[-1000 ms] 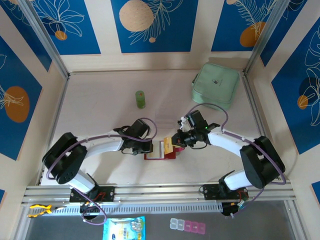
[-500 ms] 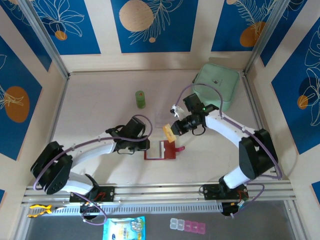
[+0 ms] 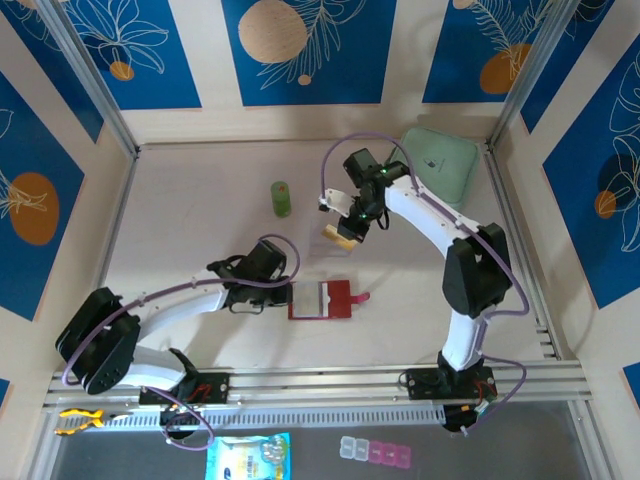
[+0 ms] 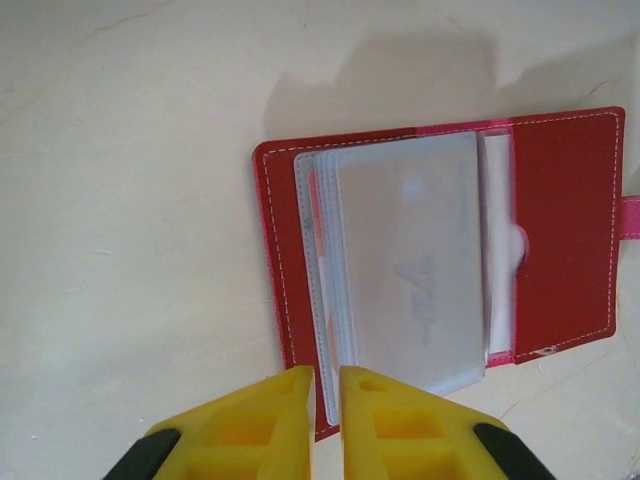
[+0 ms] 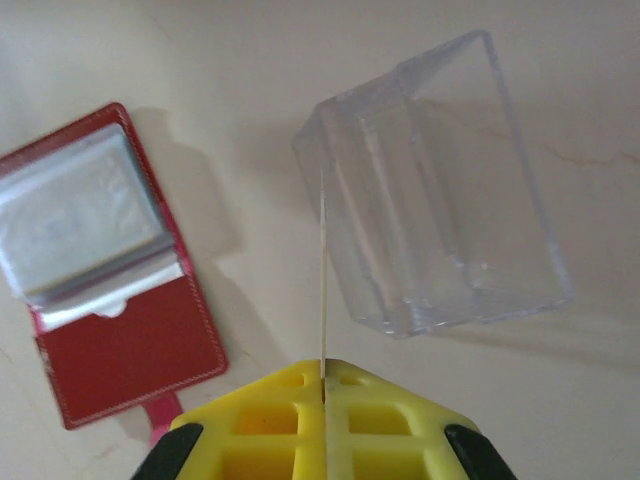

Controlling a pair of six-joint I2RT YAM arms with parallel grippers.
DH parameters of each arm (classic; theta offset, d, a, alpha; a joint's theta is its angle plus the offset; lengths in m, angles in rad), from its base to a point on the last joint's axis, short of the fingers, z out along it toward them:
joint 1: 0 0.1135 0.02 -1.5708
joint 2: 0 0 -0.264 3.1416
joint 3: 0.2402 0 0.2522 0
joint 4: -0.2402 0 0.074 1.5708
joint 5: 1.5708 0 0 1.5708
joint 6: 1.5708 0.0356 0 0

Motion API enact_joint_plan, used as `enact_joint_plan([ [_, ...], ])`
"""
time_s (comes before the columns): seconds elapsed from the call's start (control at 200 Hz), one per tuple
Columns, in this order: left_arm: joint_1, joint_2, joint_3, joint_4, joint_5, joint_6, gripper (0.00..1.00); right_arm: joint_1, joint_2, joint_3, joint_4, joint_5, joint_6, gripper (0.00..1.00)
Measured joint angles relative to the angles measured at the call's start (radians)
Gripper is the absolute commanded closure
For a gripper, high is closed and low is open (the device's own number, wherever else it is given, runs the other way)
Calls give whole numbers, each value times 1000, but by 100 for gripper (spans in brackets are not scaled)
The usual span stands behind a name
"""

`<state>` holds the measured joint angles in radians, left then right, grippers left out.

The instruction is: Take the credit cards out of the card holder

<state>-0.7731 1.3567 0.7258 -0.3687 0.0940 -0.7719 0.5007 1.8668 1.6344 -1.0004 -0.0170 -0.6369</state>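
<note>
Your right gripper (image 5: 323, 372) is clamped on a thin orange-yellow credit card (image 5: 323, 270). In the right wrist view the card is edge-on, and its far edge meets the left wall of the clear rectangular plastic box (image 5: 440, 200) at 12 o'clock. I judge the step in hand is dropping this card into that box.

Shift toward 1 o'clock until the card clears the wall and hangs over the box's inside. Hold it upright, lower it, and only then part the fingers. Released here, it could catch the wall and fall outside.

The small flat red card holder (image 3: 322, 299) lies open on the pale table (image 3: 200, 230), at 6 o'clock from that gripper in the top view.

Your left gripper (image 4: 325, 385) has its fingers narrow, with a thin slit between them, at the holder's near edge. You cannot tell whether they pinch it or merely press. Use that arm to steady the holder for the next card.
</note>
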Motion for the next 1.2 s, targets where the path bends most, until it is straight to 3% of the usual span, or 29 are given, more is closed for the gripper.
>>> enact_joint_plan([
  [0.505, 16, -1, -8, -14, -10, 15, 85, 24, 248, 321, -171, 43, -177, 100],
  [1.2, 34, -60, -52, -15, -18, 15, 85, 29, 357, 368, -254, 12, -254, 100],
])
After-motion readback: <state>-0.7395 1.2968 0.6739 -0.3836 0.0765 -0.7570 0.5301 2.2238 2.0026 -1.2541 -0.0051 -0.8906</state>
